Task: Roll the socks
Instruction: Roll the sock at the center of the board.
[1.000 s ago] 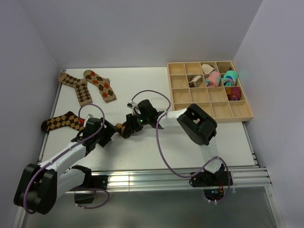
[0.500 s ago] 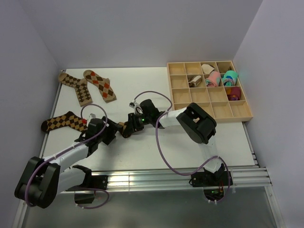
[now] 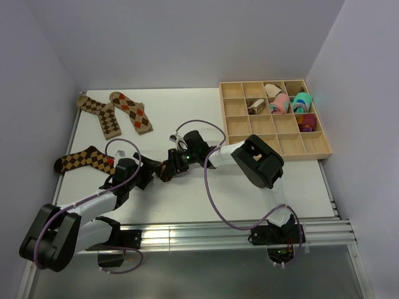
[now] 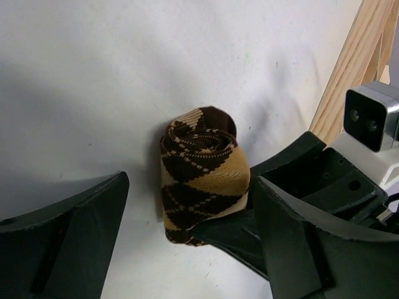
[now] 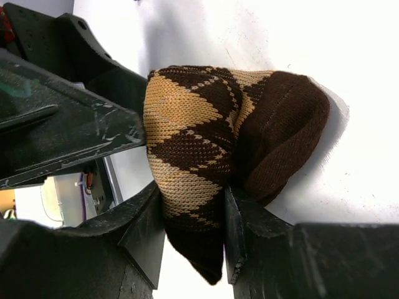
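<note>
We have the rolled sock (image 4: 202, 171) on the worktop (image 3: 187, 112), left of centre and near the arms. The right end effector (image 5: 193, 230) is clamped on one end of it, which we judge stops the coil springing loose. The left end effector (image 4: 192, 184) is spread wide, a finger either side of the bundle without touching it, likely ready to take over. Three flat argyle socks (image 3: 98, 112) lie along the left; the wooden tray (image 3: 305, 154) sits far right.
</note>
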Available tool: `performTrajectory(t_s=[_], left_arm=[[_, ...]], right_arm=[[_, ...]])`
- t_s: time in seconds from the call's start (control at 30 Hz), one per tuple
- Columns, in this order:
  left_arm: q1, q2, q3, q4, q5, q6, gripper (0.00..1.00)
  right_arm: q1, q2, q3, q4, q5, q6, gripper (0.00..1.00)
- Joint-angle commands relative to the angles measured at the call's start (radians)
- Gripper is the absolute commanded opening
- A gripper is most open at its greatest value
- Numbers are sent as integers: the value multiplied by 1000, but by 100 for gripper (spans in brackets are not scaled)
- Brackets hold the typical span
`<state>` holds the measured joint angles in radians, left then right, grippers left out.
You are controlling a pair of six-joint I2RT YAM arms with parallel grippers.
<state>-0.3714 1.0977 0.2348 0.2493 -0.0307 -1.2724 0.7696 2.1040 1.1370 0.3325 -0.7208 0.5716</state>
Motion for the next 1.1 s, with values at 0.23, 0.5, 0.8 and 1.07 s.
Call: performTrajectory(t_s=[0.23, 0.5, 0.8, 1.07], left_arm=[[-50, 148, 47, 24, -12, -2, 72], [-92, 225, 103, -62, -41, 8, 44], [-96, 246, 251, -310, -89, 102, 22], [-100, 263, 336, -426, -106, 168, 21]], right_arm=[[11, 79, -62, -173, 37, -7, 7], [11, 44, -72, -170, 58, -13, 28], [28, -241, -193, -148, 289, -137, 55], [132, -510, -315, -69, 688, -295, 59]])
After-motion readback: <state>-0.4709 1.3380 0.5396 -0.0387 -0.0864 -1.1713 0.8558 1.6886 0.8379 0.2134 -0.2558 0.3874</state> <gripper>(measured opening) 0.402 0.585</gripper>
